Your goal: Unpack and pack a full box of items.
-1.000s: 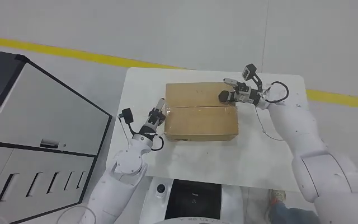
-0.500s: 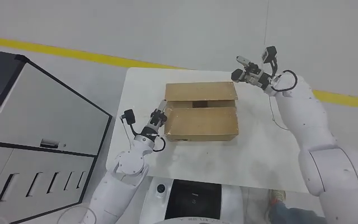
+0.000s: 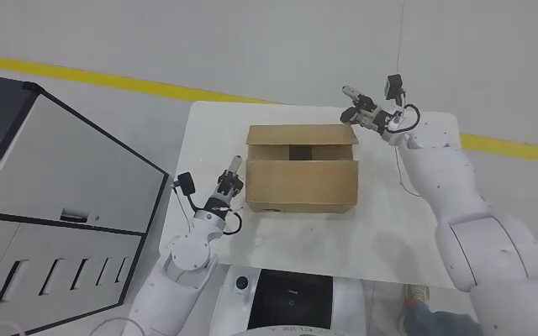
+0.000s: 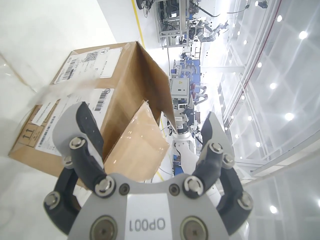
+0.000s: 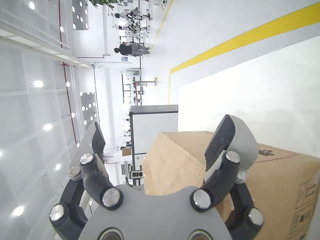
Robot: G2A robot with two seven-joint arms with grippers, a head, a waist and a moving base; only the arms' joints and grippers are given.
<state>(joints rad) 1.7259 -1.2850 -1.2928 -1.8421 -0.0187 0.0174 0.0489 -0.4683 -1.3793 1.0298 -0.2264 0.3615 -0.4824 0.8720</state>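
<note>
Cardboard box (image 3: 301, 181) between spread left end effector (image 4: 147, 114) and spread right end effector (image 5: 162, 124).

Robotics laboratory hall: yellow floor line (image 3: 101, 79), rows of ceiling lights (image 4: 273, 85), equipment racks (image 4: 172, 3), other robots (image 5: 131, 13) on stands.
</note>
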